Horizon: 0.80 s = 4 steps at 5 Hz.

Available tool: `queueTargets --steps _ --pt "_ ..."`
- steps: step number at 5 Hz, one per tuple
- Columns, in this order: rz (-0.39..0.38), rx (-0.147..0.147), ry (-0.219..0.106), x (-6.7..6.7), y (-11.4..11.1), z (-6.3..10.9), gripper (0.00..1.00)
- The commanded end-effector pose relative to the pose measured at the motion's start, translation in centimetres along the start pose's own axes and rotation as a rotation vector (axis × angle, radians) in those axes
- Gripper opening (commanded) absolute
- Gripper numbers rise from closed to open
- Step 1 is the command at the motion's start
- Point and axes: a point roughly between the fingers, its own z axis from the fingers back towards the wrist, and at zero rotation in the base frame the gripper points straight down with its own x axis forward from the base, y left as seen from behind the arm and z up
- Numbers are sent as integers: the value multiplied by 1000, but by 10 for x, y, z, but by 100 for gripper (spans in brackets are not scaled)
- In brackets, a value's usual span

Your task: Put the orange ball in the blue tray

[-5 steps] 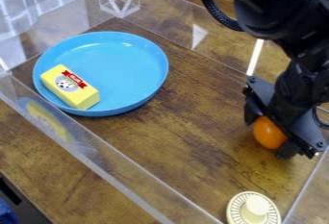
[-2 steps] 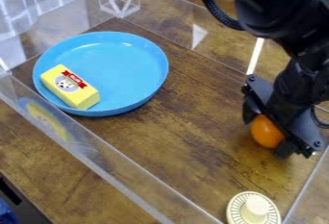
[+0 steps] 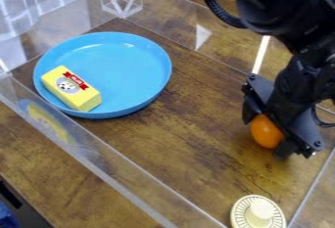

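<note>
- The black robot arm [image 3: 281,17] comes in from the top right of the view and bends down toward the right side of the wooden table [image 3: 197,124].
- Its wrist tilts steeply downward, so the gripper [image 3: 272,132] points at the tabletop, leaning slightly toward the lower left of the view.
- The jaws stand apart, one dark finger on each side of the orange ball [image 3: 267,132]; whether the pads actually press the ball cannot be told from this angle.
- The ball sits low between the fingers, at or just above the wood, its lower left half showing and its upper part hidden by the gripper body.
- The ball is on the right half of the table, well apart from the blue tray [image 3: 144,56].
- The tray lies flat on the left half of the table, near the far left corner.
- A yellow block [image 3: 70,89] with a red label lies inside the tray, toward its near left rim.
- A small cream round disc [image 3: 258,213] rests near the bottom edge of the view, below the gripper and apart from it.
- Clear plastic walls [image 3: 78,139] run along the near and left edges of the table.
</note>
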Motion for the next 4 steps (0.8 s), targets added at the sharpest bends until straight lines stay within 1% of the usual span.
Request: queueTargets --steps 1,4 --pt "29 13 -7 2 19 7 0" --pt "25 23 14 -1 27 9 0"
